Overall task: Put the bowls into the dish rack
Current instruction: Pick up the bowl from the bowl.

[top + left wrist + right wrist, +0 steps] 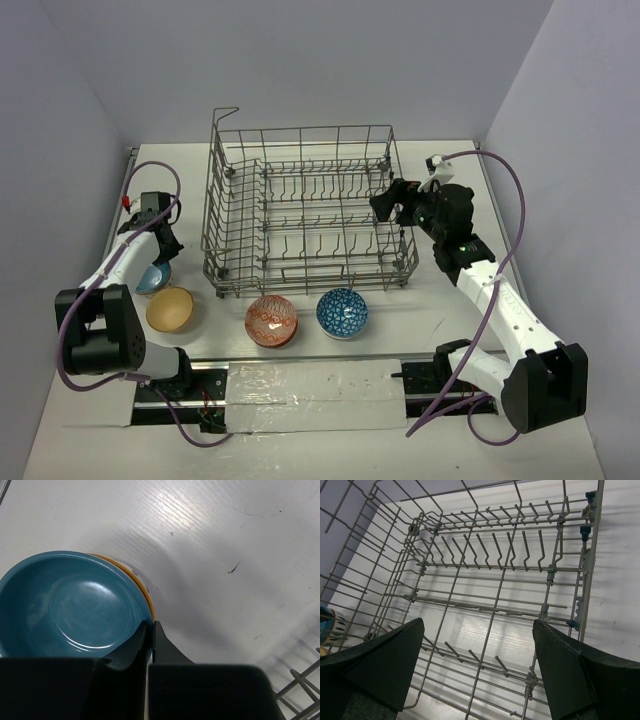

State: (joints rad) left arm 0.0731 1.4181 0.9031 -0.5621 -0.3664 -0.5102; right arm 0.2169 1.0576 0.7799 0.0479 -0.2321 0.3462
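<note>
Dish rack (551, 572) beneath wide-spread right claw (477, 625); left claw (151, 628) clenched on blue bowl (70, 605) rim.

- Bright, even overhead light is washing the white table (395, 335); thin wire shadows are falling under the dish rack (300, 200).
- Glare is streaking the blue bowl (70, 605).
- Near fingers (380, 665) are blurring dark.

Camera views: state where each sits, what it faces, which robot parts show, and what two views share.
Top external: above and behind the bases, facing down at the table; left arm and right arm show.
Left wrist: on the left arm, facing down at the blue bowl, left fingers pinching its rim.
Right wrist: on the right arm, facing into the dish rack, right fingers spread.
Shared: the dish rack, in top external and right wrist.
</note>
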